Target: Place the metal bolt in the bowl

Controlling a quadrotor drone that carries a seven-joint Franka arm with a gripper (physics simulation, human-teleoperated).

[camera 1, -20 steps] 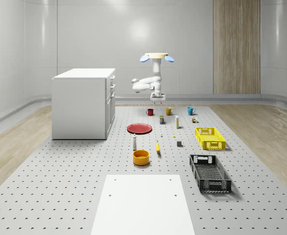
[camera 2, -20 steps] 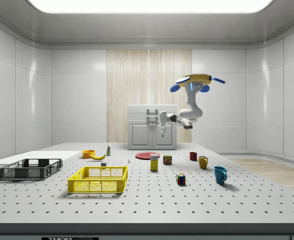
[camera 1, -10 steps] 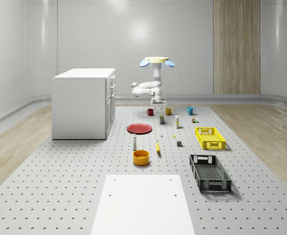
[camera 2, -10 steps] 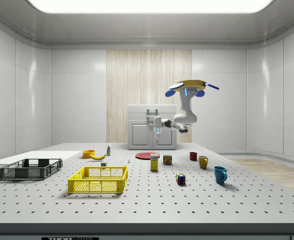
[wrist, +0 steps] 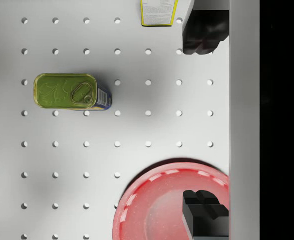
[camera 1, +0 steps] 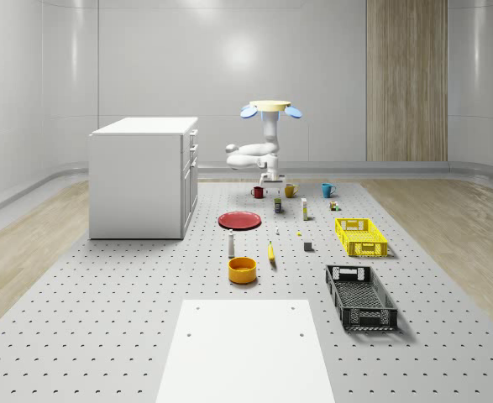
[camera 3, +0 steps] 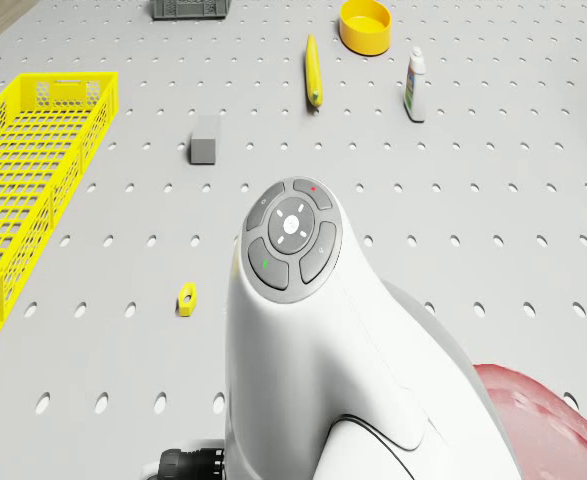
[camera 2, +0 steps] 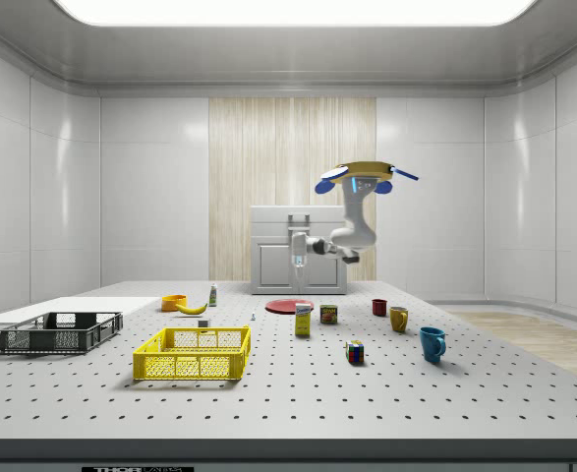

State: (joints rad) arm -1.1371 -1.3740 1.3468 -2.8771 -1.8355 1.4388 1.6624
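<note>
The orange bowl (camera 1: 242, 269) (camera 2: 174, 302) (camera 3: 364, 24) stands on the pegboard table near the front. A small grey upright piece, probably the metal bolt (camera 1: 277, 232) (camera 2: 254, 317), stands between the red plate and the bowl; my arm (camera 3: 313, 330) hides it in the drone view. The drone (camera 1: 271, 107) (camera 2: 365, 175) hovers over the far part of the table near the mugs. My gripper (camera 1: 271, 178) (camera 2: 299, 261) (wrist: 205, 125) hangs open and empty above the edge of the red plate (wrist: 172, 200), beside a green can (wrist: 69, 91).
A white cabinet (camera 1: 141, 176) stands at the whole-scene view's left. On the right are a yellow crate (camera 1: 360, 236) and a black crate (camera 1: 360, 295). A banana (camera 1: 271, 252), glue bottle (camera 1: 231, 243), grey block (camera 1: 308, 246), small yellow ring (camera 3: 185, 298) and mugs (camera 1: 327, 190) lie around.
The drone has come lower and shifted toward the side view's left. The arm has kept about the same bend and the gripper has sunk nearer the table.
</note>
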